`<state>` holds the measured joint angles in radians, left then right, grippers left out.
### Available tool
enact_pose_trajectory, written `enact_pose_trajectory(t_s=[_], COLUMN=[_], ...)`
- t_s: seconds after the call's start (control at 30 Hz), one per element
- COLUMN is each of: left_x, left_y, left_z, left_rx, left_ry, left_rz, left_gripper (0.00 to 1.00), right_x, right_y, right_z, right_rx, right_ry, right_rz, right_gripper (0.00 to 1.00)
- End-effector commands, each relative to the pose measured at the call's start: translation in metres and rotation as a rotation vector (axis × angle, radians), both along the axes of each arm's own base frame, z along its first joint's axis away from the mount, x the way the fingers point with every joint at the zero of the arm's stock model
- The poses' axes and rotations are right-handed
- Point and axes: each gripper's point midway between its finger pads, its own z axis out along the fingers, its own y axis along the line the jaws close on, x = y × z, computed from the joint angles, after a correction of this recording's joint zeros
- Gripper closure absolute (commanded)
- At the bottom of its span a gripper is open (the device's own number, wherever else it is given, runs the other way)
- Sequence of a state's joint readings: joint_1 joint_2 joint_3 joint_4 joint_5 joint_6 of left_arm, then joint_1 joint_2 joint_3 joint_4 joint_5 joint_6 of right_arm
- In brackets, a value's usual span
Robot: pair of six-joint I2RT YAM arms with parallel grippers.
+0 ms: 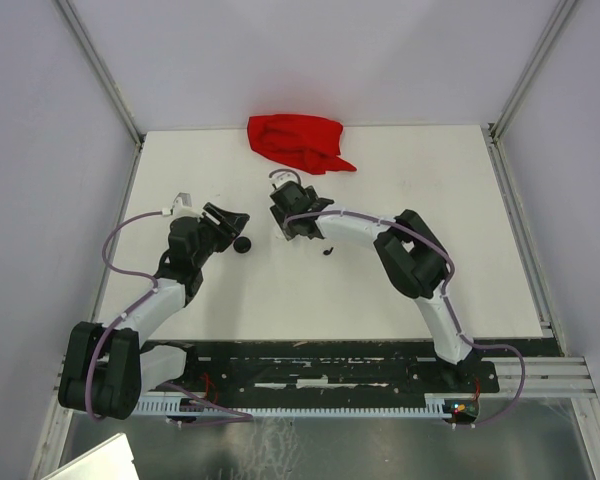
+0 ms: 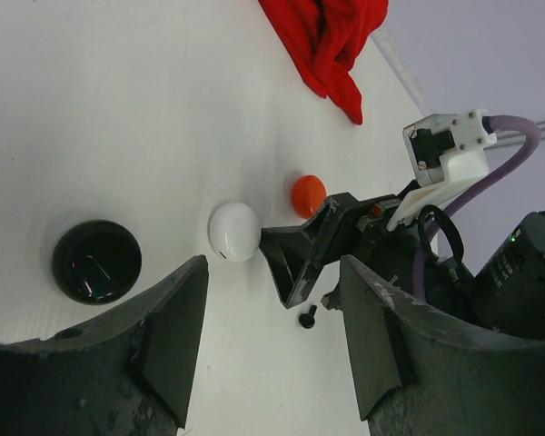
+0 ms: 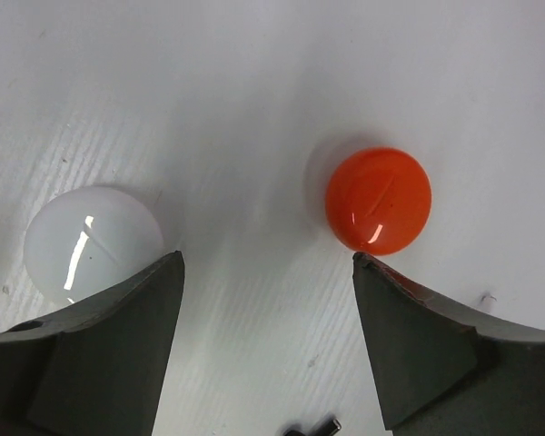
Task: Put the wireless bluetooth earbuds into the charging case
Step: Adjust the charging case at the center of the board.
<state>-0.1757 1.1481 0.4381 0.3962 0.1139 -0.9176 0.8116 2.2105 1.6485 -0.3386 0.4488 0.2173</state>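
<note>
A tiny black earbud point(image 2: 307, 318) lies on the white table, also at the bottom edge of the right wrist view point(image 3: 313, 427) and in the top view point(image 1: 328, 251). Three round cases lie nearby: white point(image 3: 93, 243), orange-red point(image 3: 379, 200) and black point(image 2: 96, 262). My right gripper point(image 3: 267, 272) is open and empty, low over the table, with one finger by the white case and the other by the orange-red case. My left gripper point(image 2: 272, 309) is open and empty, with the black case point(image 1: 243, 245) just off its left finger. No other earbuds show.
A crumpled red cloth point(image 1: 298, 142) lies at the back middle of the table. The two grippers point(image 1: 228, 218) point(image 1: 283, 205) are close together, and the right gripper's fingers point(image 2: 309, 259) show just ahead of the left gripper. Grey walls stand on both sides.
</note>
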Motion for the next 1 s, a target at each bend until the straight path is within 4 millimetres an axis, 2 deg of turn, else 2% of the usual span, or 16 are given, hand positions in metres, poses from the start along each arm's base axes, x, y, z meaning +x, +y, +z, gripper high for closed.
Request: enact_pose_trajectory(t_s=[0.0, 0.3, 0.6, 0.8, 0.97], left_x=[0.005, 0.006, 0.004, 0.004, 0.005], left_y=[-0.001, -0.001, 0.003, 0.006, 0.01], left_z=[0.011, 0.013, 0.014, 0.017, 0.024], left_rx=[-0.017, -0.015, 0.001, 0.007, 0.02], left_ry=[-0.041, -0.046, -0.046, -0.051, -0.064], left_rz=[-0.002, -0.002, 0.009, 0.019, 0.034], left_gripper=[0.34, 0.34, 0.34, 0.34, 0.34], right_x=[0.013, 0.028, 0.031, 0.029, 0.014], right_y=[0.014, 0.033, 0.047, 0.048, 0.05], right_z=[0.015, 0.021, 0.029, 0.05, 0.072], right_rx=[0.011, 0.033, 0.072, 0.121, 0.185], right_ry=[-0.038, -0.046, -0.04, -0.087, -0.09], right_rz=[0.008, 0.036, 0.069, 0.083, 0.151], right_gripper=[0.17, 0.17, 0.17, 0.17, 0.17])
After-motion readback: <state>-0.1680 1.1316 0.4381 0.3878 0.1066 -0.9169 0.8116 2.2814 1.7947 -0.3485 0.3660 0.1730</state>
